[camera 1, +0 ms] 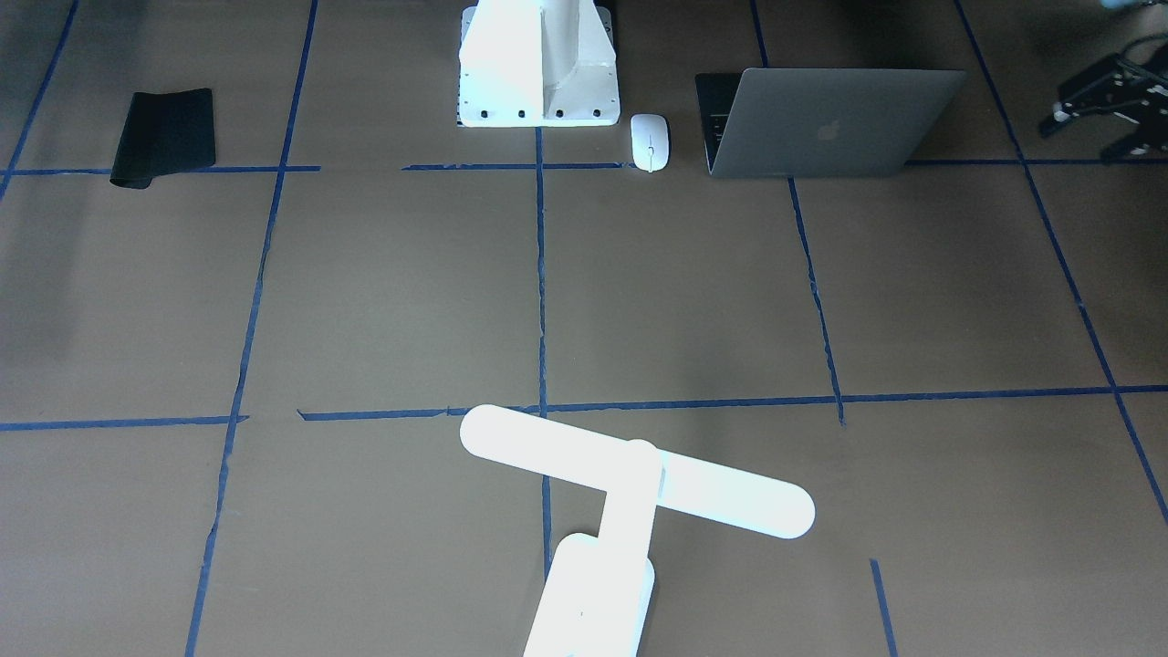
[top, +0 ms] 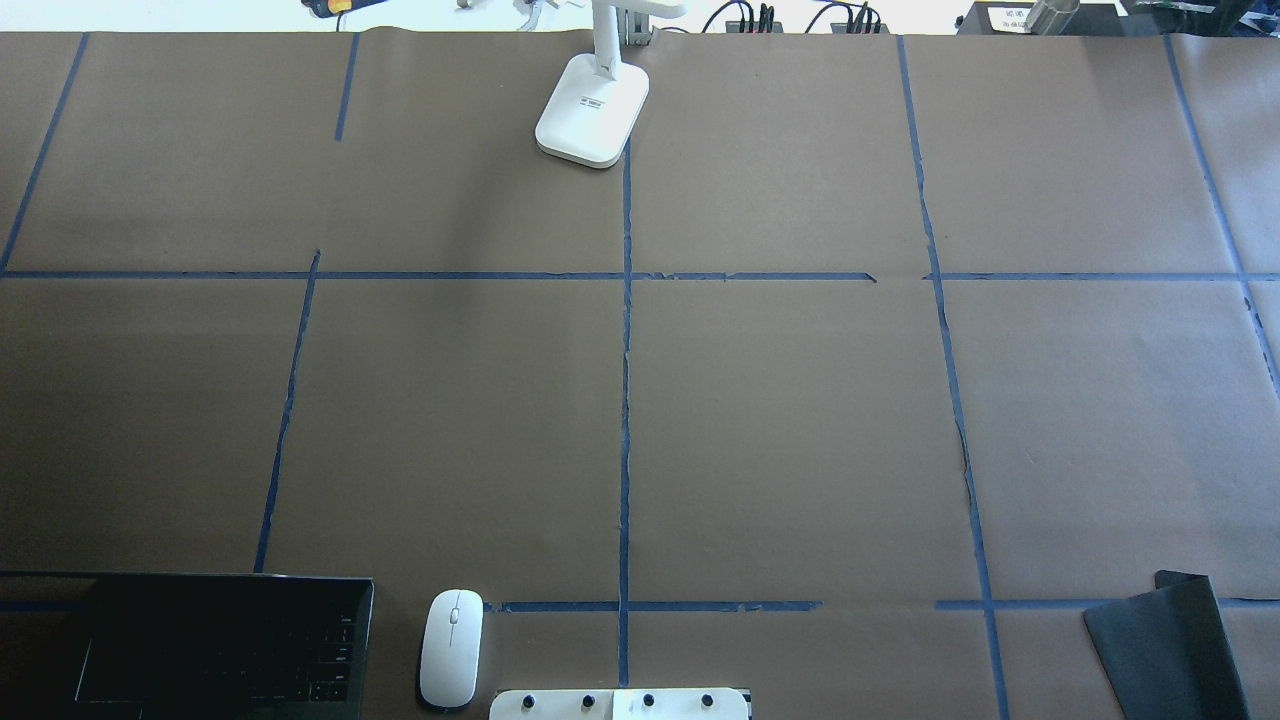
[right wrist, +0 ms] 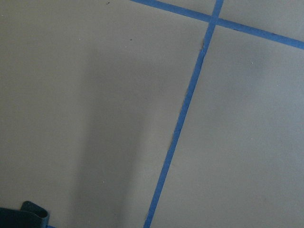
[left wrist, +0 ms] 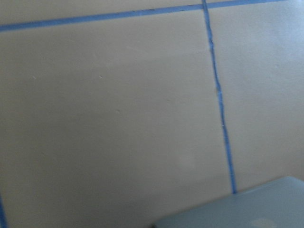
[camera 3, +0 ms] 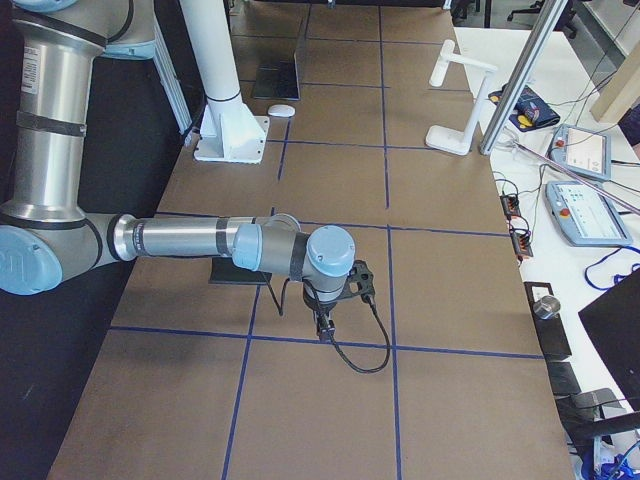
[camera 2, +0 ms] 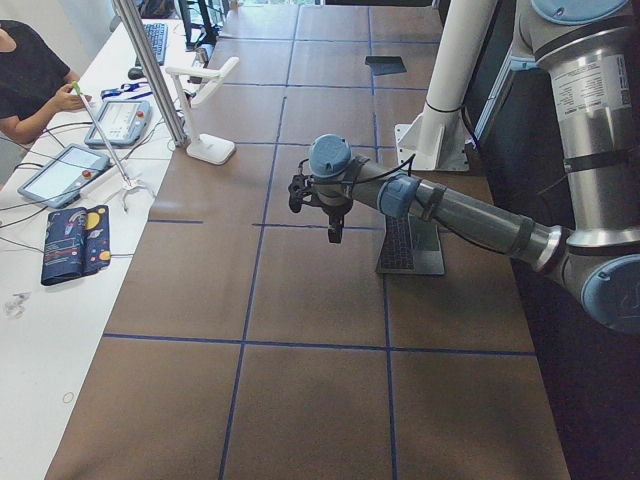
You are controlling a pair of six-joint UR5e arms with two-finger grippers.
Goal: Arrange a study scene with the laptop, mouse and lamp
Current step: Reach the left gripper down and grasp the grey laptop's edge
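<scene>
The grey laptop [camera 1: 830, 123] stands partly open near the robot's base, with its dark keyboard [top: 215, 645] seen from overhead. Just beside it lies the white mouse [camera 1: 650, 141] [top: 451, 648]. Across the table, at the far edge, stands the white lamp [camera 1: 630, 484] on its base [top: 592, 110]. My left gripper [camera 1: 1109, 105] [camera 2: 332, 228] hangs above bare paper beside the laptop; it is open. My right gripper [camera 3: 325, 322] hovers low over the table just beyond the black mat, and I cannot tell its state. Neither wrist view shows fingers.
A black mat [camera 1: 164, 137] [top: 1170, 645] lies on the robot's right side, partly under the right arm. The white pedestal [camera 1: 538, 68] stands between mat and mouse. Blue tape lines grid the brown paper. A person and control tablets [camera 2: 60, 170] are at a side bench.
</scene>
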